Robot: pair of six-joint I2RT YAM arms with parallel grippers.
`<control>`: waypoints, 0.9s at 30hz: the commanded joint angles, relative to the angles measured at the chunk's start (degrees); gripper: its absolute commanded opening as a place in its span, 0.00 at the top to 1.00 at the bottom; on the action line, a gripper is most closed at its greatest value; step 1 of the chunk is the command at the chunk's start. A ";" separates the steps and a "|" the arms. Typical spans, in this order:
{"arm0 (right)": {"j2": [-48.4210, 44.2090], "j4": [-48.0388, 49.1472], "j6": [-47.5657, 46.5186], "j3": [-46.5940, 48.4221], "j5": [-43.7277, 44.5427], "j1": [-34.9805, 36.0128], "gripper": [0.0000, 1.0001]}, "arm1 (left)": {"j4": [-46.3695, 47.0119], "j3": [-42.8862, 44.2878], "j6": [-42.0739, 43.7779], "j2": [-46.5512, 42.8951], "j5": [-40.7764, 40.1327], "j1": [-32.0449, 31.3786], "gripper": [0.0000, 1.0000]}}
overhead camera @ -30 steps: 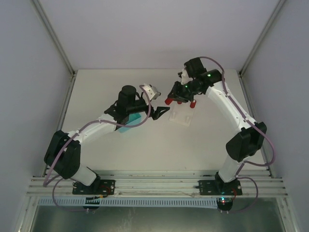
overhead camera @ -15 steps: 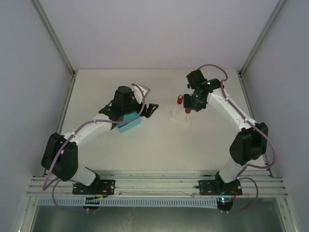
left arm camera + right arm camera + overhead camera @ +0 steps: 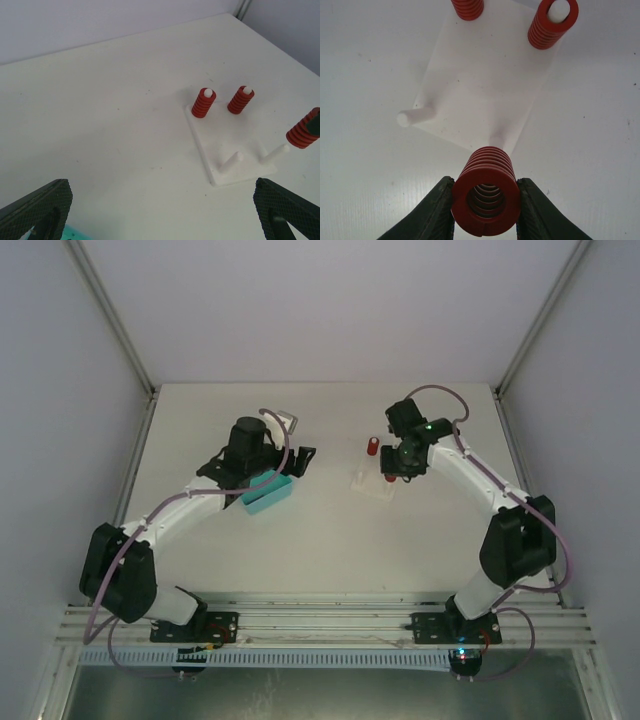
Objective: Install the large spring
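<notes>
The large spring [image 3: 486,200], a red coil, is gripped side-on between my right gripper's [image 3: 485,202] fingers, its axis pointing at a bare white peg [image 3: 497,140] of the white peg plate [image 3: 485,75]. The second bare peg [image 3: 415,116] stands to the left. Two red springs [image 3: 552,22] [image 3: 468,7] sit on the far pegs. Seen from above, the right gripper [image 3: 393,470] hovers over the plate's [image 3: 368,486] right side. The left gripper [image 3: 300,462] is open and stands apart, left of the plate. In the left wrist view the held spring [image 3: 303,134] hangs just above a bare peg [image 3: 274,154].
A teal box [image 3: 268,492] lies under the left arm's wrist. White walls with metal corner posts [image 3: 520,345] enclose the table on three sides. The arm bases sit on a rail [image 3: 320,625] at the near edge.
My right gripper has carried the spring from the plate's far left side to over its right side. The left arm has drawn back to the left, away from the plate.
</notes>
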 commanded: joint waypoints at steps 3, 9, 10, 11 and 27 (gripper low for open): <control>0.65 3.75 0.13 -1.10 1.85 0.11 1.00 | -1.00 1.75 -0.23 -2.49 -1.70 0.19 0.01; 1.45 3.45 0.54 -1.55 1.29 0.11 1.00 | -1.92 1.41 -0.19 -3.22 -3.69 0.19 0.01; 1.48 3.66 0.61 -1.88 1.33 0.11 1.00 | -2.06 1.31 -0.16 -3.25 -3.92 0.19 0.01; 1.34 3.88 0.58 -2.34 1.27 0.07 1.00 | -2.16 1.21 -0.19 -3.41 -4.07 0.19 0.01; 3.76 7.11 0.69 -5.69 0.19 0.11 0.94 | -3.09 1.19 -0.30 -3.02 -5.41 0.25 0.01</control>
